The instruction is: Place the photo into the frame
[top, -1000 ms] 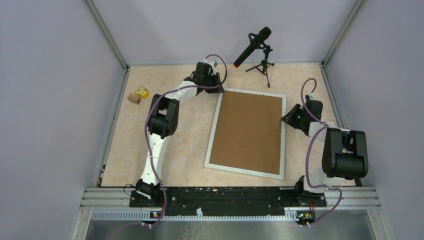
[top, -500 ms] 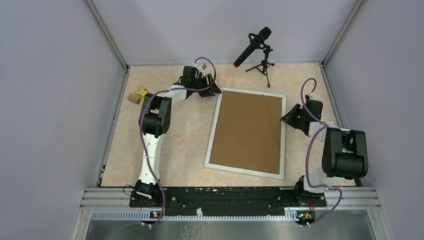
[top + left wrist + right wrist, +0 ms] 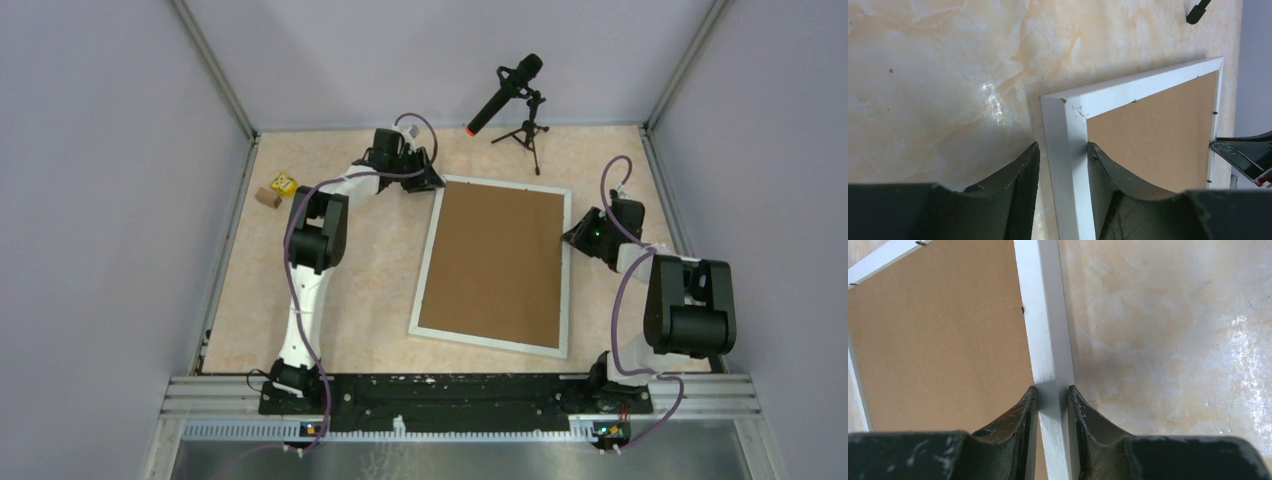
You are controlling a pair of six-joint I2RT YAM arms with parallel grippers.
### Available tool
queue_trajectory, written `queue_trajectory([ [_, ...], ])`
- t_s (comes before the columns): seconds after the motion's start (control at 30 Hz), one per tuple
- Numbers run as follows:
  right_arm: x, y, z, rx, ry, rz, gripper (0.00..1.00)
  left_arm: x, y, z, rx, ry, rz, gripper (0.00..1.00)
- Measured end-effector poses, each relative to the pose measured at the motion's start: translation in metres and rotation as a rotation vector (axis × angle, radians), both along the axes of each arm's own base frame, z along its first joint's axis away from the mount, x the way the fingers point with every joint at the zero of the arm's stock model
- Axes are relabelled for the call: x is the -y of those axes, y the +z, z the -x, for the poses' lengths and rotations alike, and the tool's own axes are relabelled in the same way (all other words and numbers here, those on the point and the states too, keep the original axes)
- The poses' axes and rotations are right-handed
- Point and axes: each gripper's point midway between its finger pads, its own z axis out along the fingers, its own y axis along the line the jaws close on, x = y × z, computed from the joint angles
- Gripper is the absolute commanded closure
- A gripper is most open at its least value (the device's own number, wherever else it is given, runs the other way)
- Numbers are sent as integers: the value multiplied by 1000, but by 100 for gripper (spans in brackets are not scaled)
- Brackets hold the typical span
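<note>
The frame (image 3: pixel 425 270) lies face down on the table, its thin white moulding around a brown backing board (image 3: pixel 495 262). The photo is hidden. My left gripper (image 3: pixel 428 180) is at the frame's far left corner. In the left wrist view it (image 3: pixel 1063 146) is open astride the left moulding (image 3: pixel 1128 92): the inner finger touches the moulding and the outer finger (image 3: pixel 1023 170) stands a little off it. My right gripper (image 3: pixel 572 235) is at the right side of the frame. In the right wrist view it (image 3: pixel 1052 388) is shut on the right moulding (image 3: pixel 1040 315), both pads against it.
A microphone (image 3: pixel 510 90) on a small tripod (image 3: pixel 527 135) stands just beyond the frame's far edge. A yellow block (image 3: pixel 284 184) and a brown block (image 3: pixel 267 197) lie by the left wall. Walls close in the table on three sides.
My left wrist has swung left and settled beside the frame's far left corner; its jaws spread wide, then narrowed around the moulding. The right arm and the frame have not moved.
</note>
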Motion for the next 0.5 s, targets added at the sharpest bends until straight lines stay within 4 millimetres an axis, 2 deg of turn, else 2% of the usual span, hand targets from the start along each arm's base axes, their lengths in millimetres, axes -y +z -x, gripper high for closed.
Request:
queue_trajectory([
  [0.2, -1, 0, -2, 1, 3, 2, 98, 4, -2, -5, -5, -2, -9, 58],
  [0.3, -1, 0, -2, 1, 3, 2, 98, 3, -2, -5, -3, -1, -15, 47],
  [0.33, -1, 0, -2, 1, 4, 2, 98, 4, -1, -5, -2, -5, -13, 46],
  [0.5, -1, 0, -2, 1, 6, 5, 98, 2, 0, -6, 20, -22, 47, 52],
])
